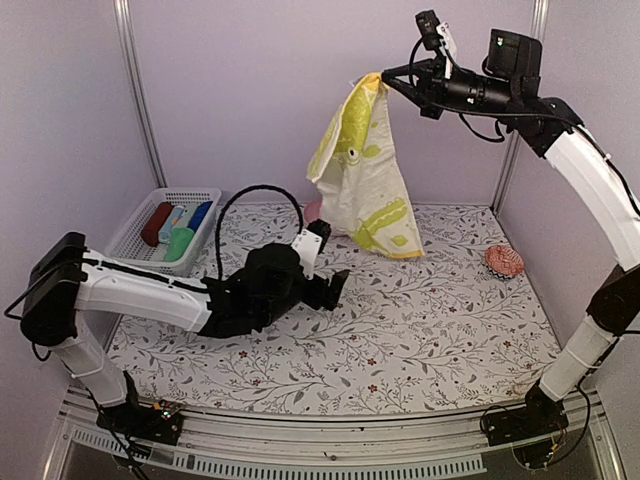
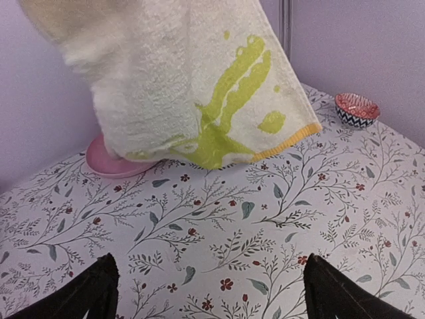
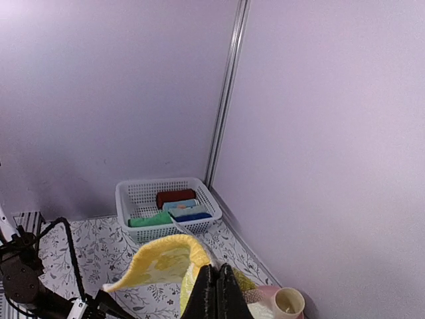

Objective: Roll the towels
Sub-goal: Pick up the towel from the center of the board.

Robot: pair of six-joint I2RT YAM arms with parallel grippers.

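Lifting the printed towel by one corner, ahead of the spread

The pale yellow towel point(image 1: 365, 180) hangs full length straight below the right tool point(image 1: 390, 83), whose fingers are pinched shut on its top corner. Its yellow-trimmed hem dangles close above the counter point(image 1: 430, 320); whether it touches I cannot tell. The left tool point(image 1: 335, 285) sits low with its jaws wide and empty, the hem just ahead of it and the pink saucer point(image 2: 106, 165) beyond that. The green towel point(image 1: 180, 243) lies bundled in the basket point(image 1: 135, 235), far to the left tool's left.

This looks like the shake-out step, with rolling not begun. Next, the left tool likely needs to catch a free lower corner so both can lay the cloth flat, clear of the saucer.
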